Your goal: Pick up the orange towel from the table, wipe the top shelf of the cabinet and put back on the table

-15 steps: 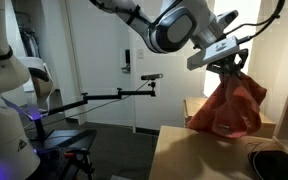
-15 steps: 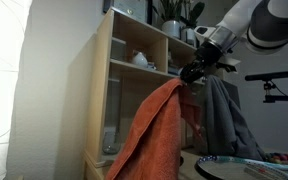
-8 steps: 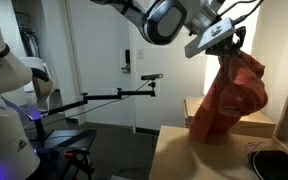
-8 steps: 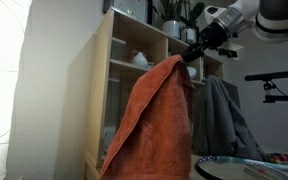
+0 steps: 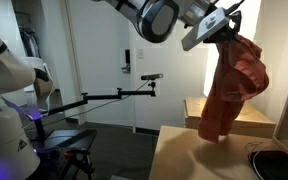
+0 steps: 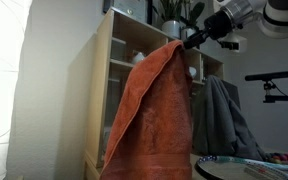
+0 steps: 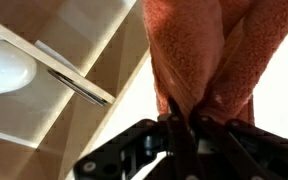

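While its upper edge is pinched between the tightly closed fingers of the tool [image 5: 227, 31], the orange towel [image 5: 234, 85] hangs with its long axis upright and its free end pointing straight down. It fills the upper right of an exterior view, its lower end over the table [image 5: 184, 155] at lower right. In an exterior view it drapes from the tool [image 6: 188, 43] at upper right down to the bottom edge, in front of the cabinet [image 6: 124, 75]. In the wrist view its bunched folds [image 7: 199, 50] run from the top right into the tool [image 7: 182, 120] at bottom centre.
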Robot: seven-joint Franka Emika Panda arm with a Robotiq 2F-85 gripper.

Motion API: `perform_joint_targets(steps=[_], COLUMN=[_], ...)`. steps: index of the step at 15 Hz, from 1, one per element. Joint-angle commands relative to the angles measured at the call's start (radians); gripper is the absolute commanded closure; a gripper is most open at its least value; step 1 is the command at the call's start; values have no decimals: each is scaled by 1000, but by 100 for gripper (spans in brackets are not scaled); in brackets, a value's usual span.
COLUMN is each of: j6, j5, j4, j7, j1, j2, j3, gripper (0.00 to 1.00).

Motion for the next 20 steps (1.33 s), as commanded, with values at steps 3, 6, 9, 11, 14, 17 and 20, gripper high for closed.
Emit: perform_joint_targets(steps=[3, 6, 9, 11, 14, 17, 20], j6=[130, 185, 136, 136, 135, 134, 133], j5=[-54, -101, -168, -198, -211, -207, -189], j4=[-76, -108, -68, -64, -65, -67, -70], j7=[35, 61, 101, 118, 129, 131, 139], j1=[-215, -317, -438, -513, -610, -694, -762], j2=[-26, -27, -18, -10, -5, 9, 7], j3=[204, 289, 392, 455, 532, 600, 649], gripper=[98, 98, 98, 98, 98, 98, 98])
